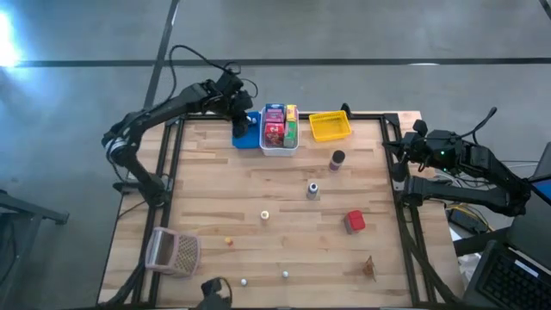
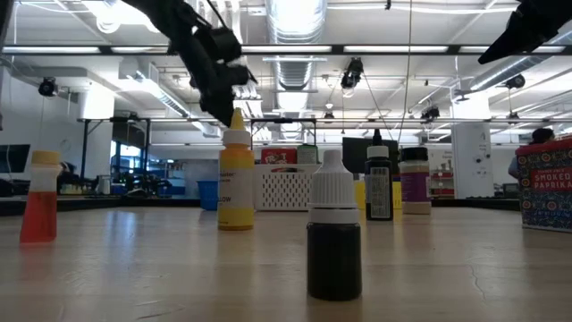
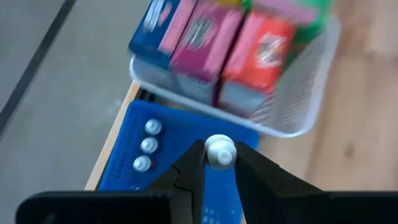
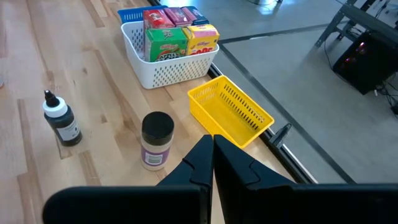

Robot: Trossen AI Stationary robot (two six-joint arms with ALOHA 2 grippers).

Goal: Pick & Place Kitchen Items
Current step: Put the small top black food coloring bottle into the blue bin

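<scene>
My left gripper (image 1: 244, 123) is at the table's far edge, over the blue bin (image 3: 180, 134), and is shut on a little bottle with a white ribbed cap (image 3: 219, 151). Three more white caps (image 3: 148, 144) stand in a row in that bin. Beside it, a white bin (image 1: 278, 145) holds upright pink, red, blue and green boxes (image 3: 205, 43). A dark jar (image 1: 337, 158), a small white-capped bottle (image 1: 312, 189) and a red box (image 1: 354, 221) stand on the table. My right gripper (image 4: 212, 152) waits shut at the right edge. My left gripper pinches the little bottle at its white cap (image 3: 217, 152) between the free ends of its two fingers, one on each side. The fingers slant down from the far left. The bottle stands upright, cap up, above the blue bin's floor; its bottom is hidden.
A yellow bin (image 1: 330, 127) sits right of the white bin. A pinkish mesh basket (image 1: 172, 251) lies at the near left. Small bottles (image 1: 265, 215) and balls (image 1: 285, 274) are scattered over the table's near half, and a brown scrap (image 1: 368, 267) lies near right.
</scene>
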